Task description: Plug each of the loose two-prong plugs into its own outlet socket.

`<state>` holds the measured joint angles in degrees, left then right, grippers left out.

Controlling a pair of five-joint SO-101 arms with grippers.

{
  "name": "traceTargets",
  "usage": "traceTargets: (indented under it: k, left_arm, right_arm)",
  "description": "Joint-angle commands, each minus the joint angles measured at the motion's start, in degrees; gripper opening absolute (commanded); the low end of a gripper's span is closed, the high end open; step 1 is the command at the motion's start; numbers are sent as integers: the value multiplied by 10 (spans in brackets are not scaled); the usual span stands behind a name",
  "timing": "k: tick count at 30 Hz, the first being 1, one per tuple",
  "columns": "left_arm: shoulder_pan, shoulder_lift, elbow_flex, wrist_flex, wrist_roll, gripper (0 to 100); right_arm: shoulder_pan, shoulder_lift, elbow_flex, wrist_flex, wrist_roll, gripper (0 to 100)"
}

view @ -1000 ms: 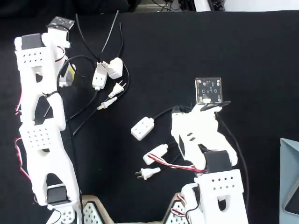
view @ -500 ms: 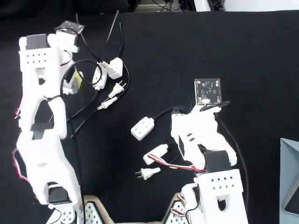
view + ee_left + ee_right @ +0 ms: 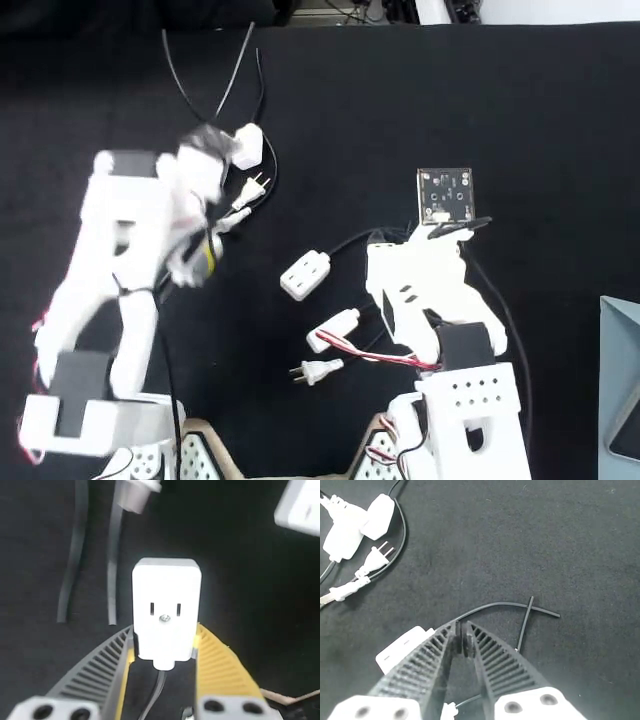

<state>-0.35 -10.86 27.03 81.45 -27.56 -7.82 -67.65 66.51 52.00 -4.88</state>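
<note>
My left gripper (image 3: 165,630) is shut on a white outlet socket (image 3: 166,600), gripped at its cable end with both slots facing the camera. In the high view the left arm (image 3: 140,230) is blurred at the left. Two loose two-prong plugs (image 3: 255,187) (image 3: 228,222) lie beside it, below a white adaptor (image 3: 247,147). A second socket (image 3: 305,274) lies mid-table, with a white connector (image 3: 333,328) and another plug (image 3: 315,372) nearer the front. My right gripper (image 3: 462,639) is shut and empty above a thin black cable (image 3: 500,605) next to that socket (image 3: 402,647).
Black cables (image 3: 215,90) trail across the dark table at the back left. A small circuit board (image 3: 446,194) sits on the right arm's wrist. A grey object (image 3: 620,380) lies at the right edge. The far right of the table (image 3: 540,120) is bare.
The left arm has swung from the far left edge toward the middle, carrying the socket it already held. The right arm has not moved.
</note>
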Motion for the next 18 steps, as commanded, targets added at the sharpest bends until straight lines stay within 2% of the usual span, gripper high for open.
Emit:
traceTargets:
  k: [1, 5, 8, 10, 18]
  left_arm:
    - [34, -79, 152, -89, -2, 80]
    - [58, -120, 250, -144, 18, 98]
    - [67, -144, 271, -141, 23, 215]
    - [64, -160, 262, -130, 44, 262]
    - [97, -248, 207, -27, 53, 263]
  right_arm:
    - [4, -7, -4, -9, -4, 15]
    - [4, -7, -4, -9, -4, 15]
    - [4, -7, -4, -9, -4, 15]
    - [4, -7, -4, -9, -4, 15]
    - [4, -7, -4, -9, -5, 15]
